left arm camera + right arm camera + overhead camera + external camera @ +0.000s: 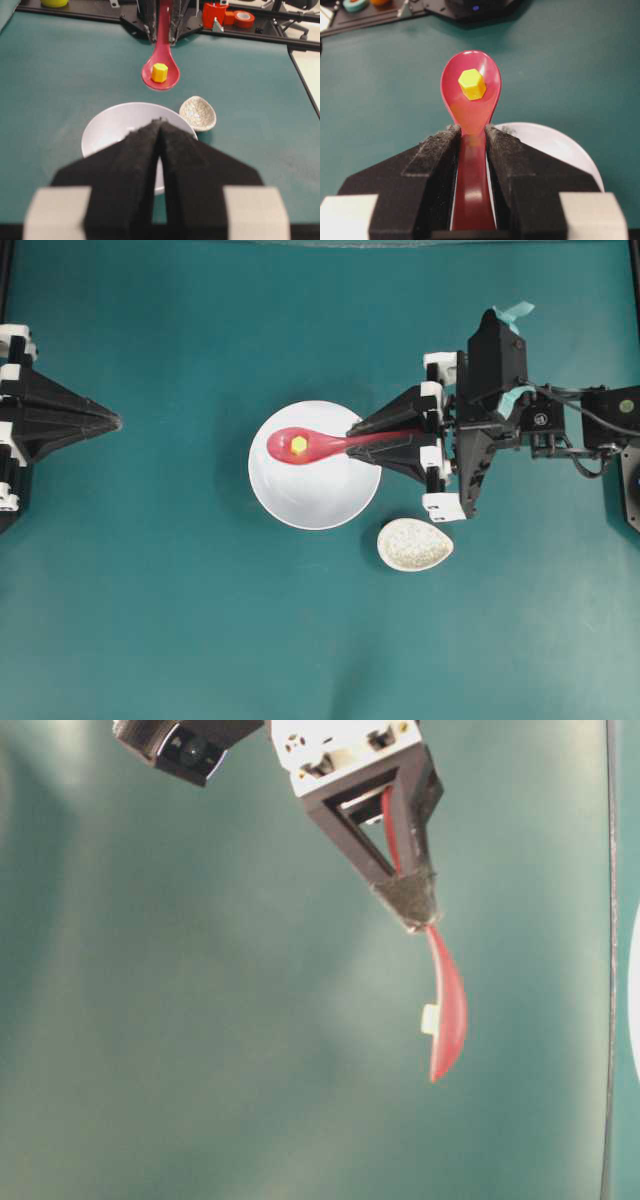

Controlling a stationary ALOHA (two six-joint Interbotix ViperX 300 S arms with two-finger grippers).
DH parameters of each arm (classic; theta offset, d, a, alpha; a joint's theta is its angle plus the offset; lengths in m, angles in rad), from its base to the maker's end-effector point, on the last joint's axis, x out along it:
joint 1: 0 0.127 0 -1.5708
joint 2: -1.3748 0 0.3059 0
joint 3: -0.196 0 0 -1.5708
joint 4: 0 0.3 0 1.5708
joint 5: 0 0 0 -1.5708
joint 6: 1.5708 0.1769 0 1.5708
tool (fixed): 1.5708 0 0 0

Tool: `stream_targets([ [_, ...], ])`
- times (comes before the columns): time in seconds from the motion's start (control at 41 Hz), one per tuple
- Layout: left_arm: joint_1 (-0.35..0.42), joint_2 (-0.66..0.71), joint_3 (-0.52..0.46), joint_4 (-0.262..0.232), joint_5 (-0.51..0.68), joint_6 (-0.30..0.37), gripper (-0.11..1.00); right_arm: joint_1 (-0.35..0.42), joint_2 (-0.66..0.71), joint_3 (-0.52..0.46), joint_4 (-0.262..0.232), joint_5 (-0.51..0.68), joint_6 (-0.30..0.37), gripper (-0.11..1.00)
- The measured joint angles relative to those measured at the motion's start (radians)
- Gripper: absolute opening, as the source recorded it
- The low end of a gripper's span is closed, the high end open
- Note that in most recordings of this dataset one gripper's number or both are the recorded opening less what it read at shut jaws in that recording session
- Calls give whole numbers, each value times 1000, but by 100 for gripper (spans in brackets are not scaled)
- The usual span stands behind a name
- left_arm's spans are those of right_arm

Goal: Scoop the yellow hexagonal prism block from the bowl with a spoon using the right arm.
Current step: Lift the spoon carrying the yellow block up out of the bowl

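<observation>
While the right gripper [471,137] sits nearest in its own wrist view, both padded fingers [432,165] are clamped on the handle of the spoon [470,100], handle running straight back between them. Just past the fingertips the oval head widens out, and the yellow hexagonal prism block [472,83] rests in the head, flat face up. Spoon looks lifted: left wrist view shows the head hanging above the mat, clear of the bowl [107,130]. Overhead, spoon head and block sit over the upper half of the bowl [310,500], handle crossing the right rim to the gripper. Bowl otherwise looks plain white inside.

Speckled dish [415,543] is on the mat just beside the bowl's lower right, not touching.

Left gripper [112,422] is parked well apart at the left edge, tips pointing at the bowl, fingers pressed together on nothing.

Table-level view shows the spoon edge-on under the right gripper, with a small pale lump at its side.

Teal mat [150,620] under everything.
</observation>
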Motion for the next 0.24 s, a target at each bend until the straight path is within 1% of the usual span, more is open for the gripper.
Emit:
stream_targets([
  [0.244, 2, 0, 0, 0, -5, 0, -1, 0, 2, -5, 0, 2, 5, 25],
])
